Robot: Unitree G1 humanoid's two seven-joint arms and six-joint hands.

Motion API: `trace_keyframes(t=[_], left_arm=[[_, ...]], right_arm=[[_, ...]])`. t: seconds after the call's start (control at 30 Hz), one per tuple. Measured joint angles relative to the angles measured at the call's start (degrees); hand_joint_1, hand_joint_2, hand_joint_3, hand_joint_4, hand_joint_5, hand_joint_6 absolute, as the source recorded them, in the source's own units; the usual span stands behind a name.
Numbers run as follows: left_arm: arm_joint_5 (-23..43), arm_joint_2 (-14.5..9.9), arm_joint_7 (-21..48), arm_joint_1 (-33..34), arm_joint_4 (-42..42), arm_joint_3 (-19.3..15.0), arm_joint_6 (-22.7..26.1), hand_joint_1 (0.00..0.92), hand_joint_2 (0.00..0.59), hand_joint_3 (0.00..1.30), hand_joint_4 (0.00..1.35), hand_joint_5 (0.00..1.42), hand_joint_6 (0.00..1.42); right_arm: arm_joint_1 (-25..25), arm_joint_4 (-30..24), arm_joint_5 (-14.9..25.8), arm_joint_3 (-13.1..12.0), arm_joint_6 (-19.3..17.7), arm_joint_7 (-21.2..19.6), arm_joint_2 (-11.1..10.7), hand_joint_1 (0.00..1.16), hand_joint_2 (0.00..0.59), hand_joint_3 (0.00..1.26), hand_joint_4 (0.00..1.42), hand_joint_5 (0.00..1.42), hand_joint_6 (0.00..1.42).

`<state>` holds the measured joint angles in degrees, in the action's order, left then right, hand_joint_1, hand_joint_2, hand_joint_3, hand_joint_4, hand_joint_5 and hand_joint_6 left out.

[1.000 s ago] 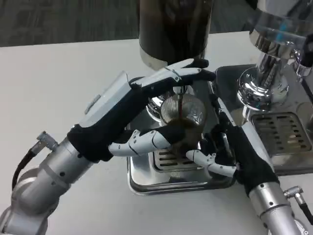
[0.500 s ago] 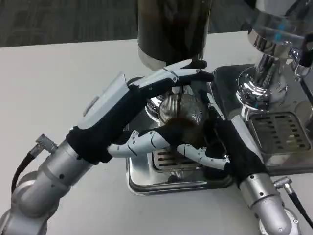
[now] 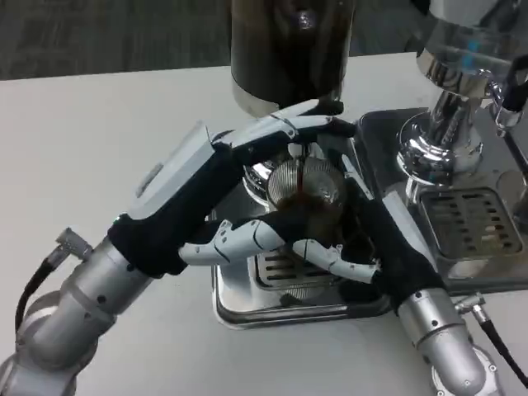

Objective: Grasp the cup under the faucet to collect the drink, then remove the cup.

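The ribbed clear glass cup (image 3: 304,198) stands on the shiny steel drip tray (image 3: 247,307) under the faucet of the dark cylindrical drink dispenser (image 3: 289,49), and a thin dark stream is falling into it, so the filling step looks to be in hand. The left hand (image 3: 223,194) is at the faucet above the cup, working its tap. The right hand (image 3: 375,243) presses curled fingers against the cup's right side. Next, once the flow stops, the cup should be drawn level toward the white worktop (image 3: 99,140), without tipping.
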<state>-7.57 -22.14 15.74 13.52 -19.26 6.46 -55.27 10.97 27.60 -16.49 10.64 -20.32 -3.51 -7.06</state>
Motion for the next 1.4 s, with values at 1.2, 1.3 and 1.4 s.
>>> trace_keyframes(t=[1.2,1.3,1.4], left_arm=[[-4.41,0.44,-13.49,-14.04,-5.14,-18.19,6.15,0.000,0.218,0.25,0.12,0.25,0.11],[-4.53,0.24,-13.51,-14.31,-8.16,-17.09,6.01,0.000,0.219,0.25,0.13,0.25,0.11],[-4.59,-0.35,-13.52,-14.40,-10.56,-16.47,5.93,0.000,0.219,0.25,0.14,0.26,0.12]], right_arm=[[1.10,6.35,-0.11,-0.22,-6.52,-4.78,4.00,0.70,0.191,0.00,0.00,0.00,0.14],[1.14,6.83,-0.18,-0.28,-6.82,-5.73,4.46,0.73,0.187,0.00,0.00,0.00,0.16],[1.34,7.47,-0.41,-0.20,-6.86,-6.39,4.66,0.78,0.182,0.00,0.00,0.00,0.17]])
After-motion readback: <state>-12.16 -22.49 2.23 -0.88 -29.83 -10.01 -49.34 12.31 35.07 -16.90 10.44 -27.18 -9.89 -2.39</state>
